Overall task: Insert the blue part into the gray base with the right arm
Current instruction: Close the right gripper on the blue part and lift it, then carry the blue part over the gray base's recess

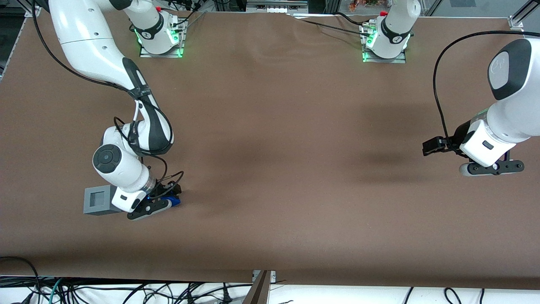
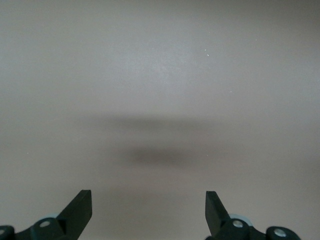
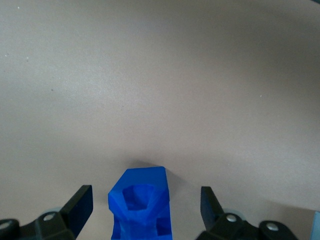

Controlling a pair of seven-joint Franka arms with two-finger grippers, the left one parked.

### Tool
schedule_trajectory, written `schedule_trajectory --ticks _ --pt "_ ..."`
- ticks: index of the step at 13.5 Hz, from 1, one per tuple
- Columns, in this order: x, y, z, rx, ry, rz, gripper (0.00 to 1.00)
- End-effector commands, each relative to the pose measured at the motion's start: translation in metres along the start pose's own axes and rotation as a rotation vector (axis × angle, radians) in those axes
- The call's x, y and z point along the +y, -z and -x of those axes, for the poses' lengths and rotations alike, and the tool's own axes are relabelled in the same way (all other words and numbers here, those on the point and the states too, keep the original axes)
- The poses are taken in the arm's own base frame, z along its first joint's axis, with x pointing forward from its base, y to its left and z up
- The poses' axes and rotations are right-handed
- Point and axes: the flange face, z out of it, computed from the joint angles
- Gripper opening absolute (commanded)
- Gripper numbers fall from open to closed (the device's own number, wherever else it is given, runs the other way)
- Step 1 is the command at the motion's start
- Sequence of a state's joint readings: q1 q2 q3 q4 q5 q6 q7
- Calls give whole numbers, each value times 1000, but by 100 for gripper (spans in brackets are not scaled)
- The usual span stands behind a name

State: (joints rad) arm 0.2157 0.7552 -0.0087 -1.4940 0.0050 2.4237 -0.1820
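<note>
Front view shows you the end effector (image 1: 162, 204) low over the desk (image 1: 295, 147), fingers apart around the blue part (image 3: 141, 204), not touching it; the gray base (image 1: 98, 200) sits at its 9 o'clock

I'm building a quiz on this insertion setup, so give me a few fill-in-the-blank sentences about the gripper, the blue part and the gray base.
1. The gripper has its fingers ____, one on each side of the blue part.
2. The blue part lies on the ____.
3. The gray base has a ____ recessed opening.

Missing words: open; table; square
</note>
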Motion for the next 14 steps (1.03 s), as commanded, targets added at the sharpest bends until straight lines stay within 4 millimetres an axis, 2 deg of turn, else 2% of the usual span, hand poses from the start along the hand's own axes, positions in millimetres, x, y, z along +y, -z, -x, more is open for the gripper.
schedule_trajectory --ticks 1,2,4,6,8,9,11,12,14 --pt "-1 -3 -4 10 16 -16 62" --pt "-1 -2 -4 11 19 -16 53" --pt "-3 0 -5 11 25 -15 43" --pt "-3 5 -7 12 26 -14 38" --pt "5 32 -14 -5 13 -18 38" --pt "21 50 -17 -45 -3 -13 38" --pt "77 104 -26 -81 -76 2 38" --pt "105 120 -22 -92 -107 29 38" --pt "157 131 -6 -101 -152 88 38"
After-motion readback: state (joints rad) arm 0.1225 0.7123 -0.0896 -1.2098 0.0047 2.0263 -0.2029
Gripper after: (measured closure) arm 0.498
